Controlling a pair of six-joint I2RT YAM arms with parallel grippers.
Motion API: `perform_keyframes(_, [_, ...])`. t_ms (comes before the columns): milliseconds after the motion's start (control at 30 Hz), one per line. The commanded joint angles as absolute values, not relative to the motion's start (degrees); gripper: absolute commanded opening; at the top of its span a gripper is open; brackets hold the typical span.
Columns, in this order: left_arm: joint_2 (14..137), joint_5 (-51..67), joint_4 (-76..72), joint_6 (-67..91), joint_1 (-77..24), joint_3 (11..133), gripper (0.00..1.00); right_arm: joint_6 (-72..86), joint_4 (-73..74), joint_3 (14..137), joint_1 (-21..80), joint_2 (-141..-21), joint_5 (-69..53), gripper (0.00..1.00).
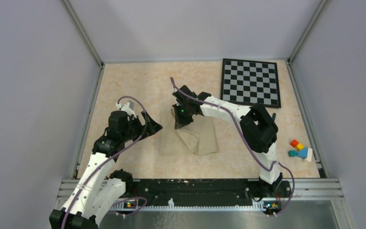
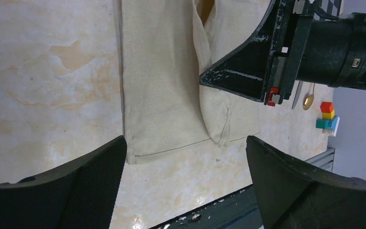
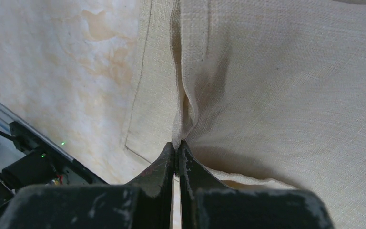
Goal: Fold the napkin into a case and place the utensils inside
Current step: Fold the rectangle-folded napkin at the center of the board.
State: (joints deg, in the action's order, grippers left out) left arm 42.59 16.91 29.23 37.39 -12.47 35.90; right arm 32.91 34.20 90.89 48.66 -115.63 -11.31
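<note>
Left wrist: right jaws pinching napkin (image 2: 162, 81) partly hide knife (image 2: 297, 95) by spoon (image 2: 308, 101), blocks (image 2: 327, 115).

A beige napkin (image 2: 162, 71) is seen spread on a marbled tabletop (image 2: 43, 86), one layer drawn up into a ridge where it is met by the tip of the right gripper (image 2: 209, 76), reaching in from the upper right. The left gripper (image 2: 185, 143) is held with its fingers wide apart in the foreground. A knife (image 2: 297, 94) and a gold-bowled spoon (image 2: 309, 101) are laid side by side near stacked coloured blocks (image 2: 328, 117).
</note>
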Motion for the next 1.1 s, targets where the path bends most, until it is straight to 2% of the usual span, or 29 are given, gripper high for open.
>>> perform_keyframes(0, [41.3,16.0,28.7,38.3,-12.1,36.8,0.98,35.9,31.2,94.1,49.7,-117.7,-14.9,0.00])
perform_keyframes(233, [41.5,15.1,28.1,38.6,-12.1,35.8,0.98,38.4,31.2,97.1,50.8,-118.9,-16.5,0.00])
perform_keyframes(333, [43.8,12.4,24.2,42.0,-12.1,31.0,0.95,39.4,31.0,97.0,51.2,-119.0,-16.4,0.00])
perform_keyframes(367, [45.4,11.8,23.0,43.8,-12.1,29.8,0.90,39.6,31.1,96.9,51.2,-119.0,-16.3,0.00])
perform_keyframes(467, [51.4,12.1,19.2,47.6,-12.1,28.0,0.65,40.0,31.0,96.4,51.2,-119.1,-16.3,0.00])
perform_keyframes(533, [55.6,12.8,17.4,47.5,-12.1,27.9,0.59,40.1,30.6,96.1,51.2,-118.9,-16.4,0.00])
perform_keyframes(600, [59.1,12.7,16.3,46.6,-12.1,27.9,0.48,40.2,30.6,95.8,51.2,-118.8,-16.4,0.00])
perform_keyframes(700, [62.9,12.6,12.8,45.9,-12.1,26.6,0.41,40.1,30.4,95.6,51.2,-118.7,-16.5,0.00])
perform_keyframes(867, [68.1,12.3,11.1,46.8,-12.1,25.7,0.19,41.3,29.1,95.1,51.2,-118.6,-18.0,0.00])
perform_keyframes(1067, [71.2,9.1,13.7,47.2,-12.1,26.2,0.09,44.2,26.0,94.7,51.2,-119.0,-20.2,0.00])
